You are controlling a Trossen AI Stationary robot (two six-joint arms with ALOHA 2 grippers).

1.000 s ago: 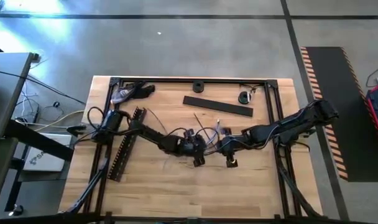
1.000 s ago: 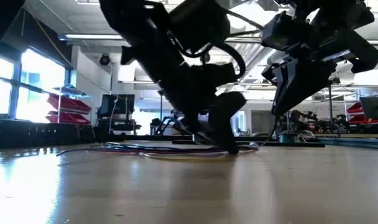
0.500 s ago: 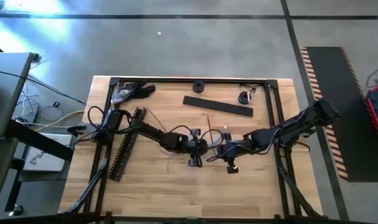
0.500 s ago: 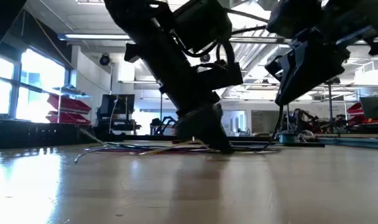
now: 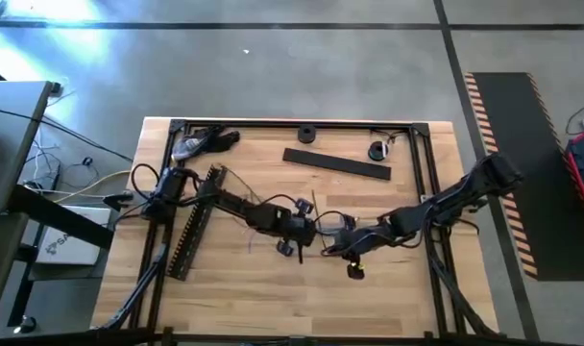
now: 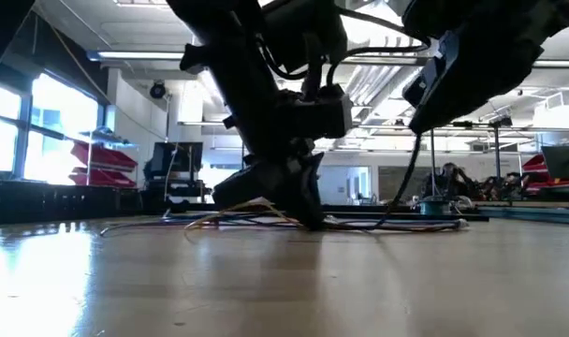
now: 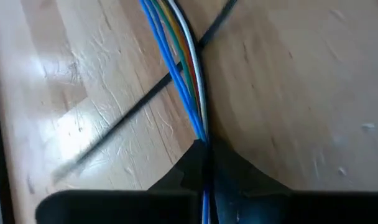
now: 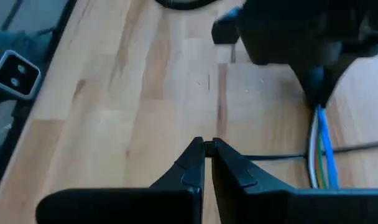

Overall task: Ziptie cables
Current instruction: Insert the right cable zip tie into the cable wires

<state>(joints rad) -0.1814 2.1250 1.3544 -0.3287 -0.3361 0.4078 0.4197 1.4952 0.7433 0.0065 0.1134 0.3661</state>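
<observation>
High view: mid-table, left gripper (image 5: 294, 238) clamps the cables (image 7: 184, 68); right gripper (image 5: 338, 246) pinches a thin black strand (image 8: 263, 157)

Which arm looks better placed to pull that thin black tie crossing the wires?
Right, probably. The left tool is busy clamping the bundle of thin coloured cables, while the right tool looks pinched on the thin black plastic tie crossing them, ready to pull.

- We see the cables (image 7: 186, 74) in blue, green, orange, red and white, side by side.
- We see a thin black strand (image 7: 145, 99) crossing them.
- Our table (image 5: 369, 288) is pale wood with a fine grain.
- Both grippers, left gripper (image 7: 204, 158) and right gripper (image 8: 206, 149), are black.
- We note a black strip (image 5: 335, 164).
</observation>
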